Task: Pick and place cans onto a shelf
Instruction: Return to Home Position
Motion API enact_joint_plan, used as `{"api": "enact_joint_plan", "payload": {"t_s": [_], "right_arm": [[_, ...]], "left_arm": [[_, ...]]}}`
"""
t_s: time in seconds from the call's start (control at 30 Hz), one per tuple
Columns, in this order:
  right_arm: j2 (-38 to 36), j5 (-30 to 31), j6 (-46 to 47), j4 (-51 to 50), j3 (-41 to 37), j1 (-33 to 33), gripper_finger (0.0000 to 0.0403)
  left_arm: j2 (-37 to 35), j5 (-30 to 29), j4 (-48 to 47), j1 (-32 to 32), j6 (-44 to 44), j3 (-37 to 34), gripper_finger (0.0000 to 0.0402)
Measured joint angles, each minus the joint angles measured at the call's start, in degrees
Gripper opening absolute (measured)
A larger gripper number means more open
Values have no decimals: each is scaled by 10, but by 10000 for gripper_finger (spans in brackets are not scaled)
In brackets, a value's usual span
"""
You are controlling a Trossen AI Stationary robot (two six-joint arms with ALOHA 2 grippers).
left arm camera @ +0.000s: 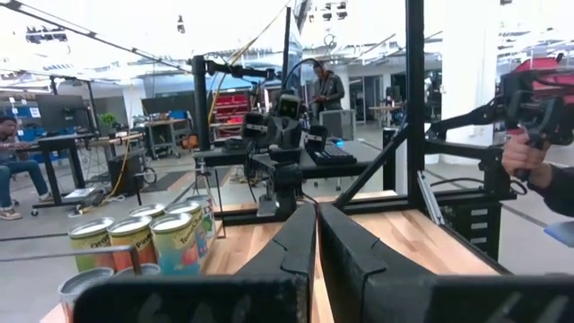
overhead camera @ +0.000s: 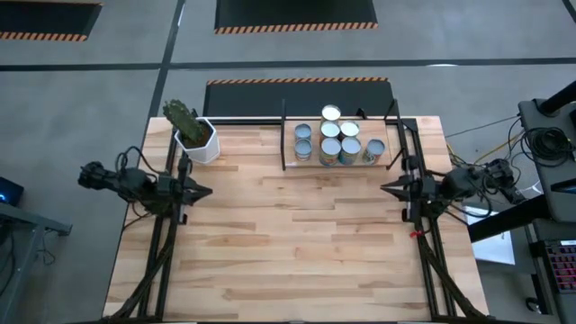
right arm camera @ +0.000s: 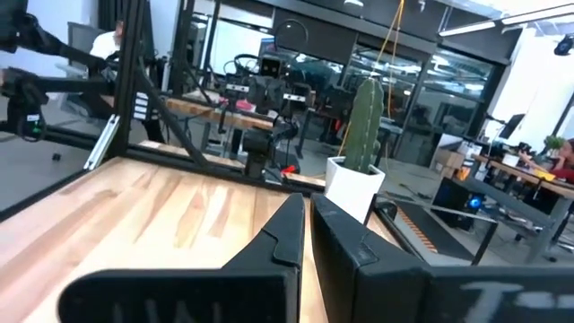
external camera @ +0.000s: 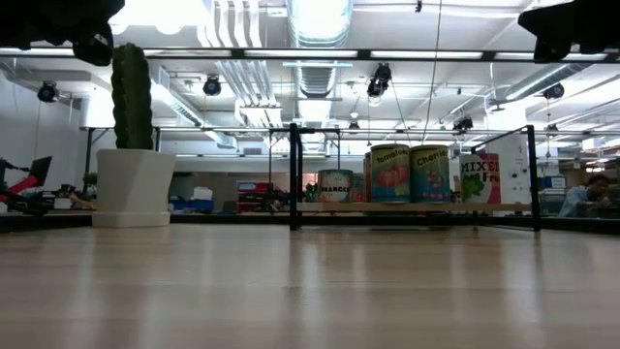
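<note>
Hovering over the left and right sides of the table [overhead camera: 288, 243], the left gripper [overhead camera: 205, 191] and right gripper [overhead camera: 387, 188] point at each other across the boards, each with its fingers drawn narrowly together and holding nothing, as both wrist views show. Eight cans [overhead camera: 330, 142] stand upright in a tight cluster on the shelf [overhead camera: 380, 126] at the table's far edge, nearer the right arm and well apart from both grippers. A cactus [overhead camera: 180, 115] in a white pot [overhead camera: 200, 142] stands near the far left corner, beside the shelf
</note>
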Motion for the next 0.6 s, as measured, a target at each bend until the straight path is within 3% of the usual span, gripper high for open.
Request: {"api": "enact_joint_plan", "payload": {"t_s": [0.33, 0.6], "right_arm": [[0, 0, 2, 18, -52, 0, 12], [-1, -1, 1, 114, -130, 0, 12]], "left_arm": [[-6, 0, 5, 0, -14, -41, 0], [-6, 0, 45, 0, -15, -85, 0]]}}
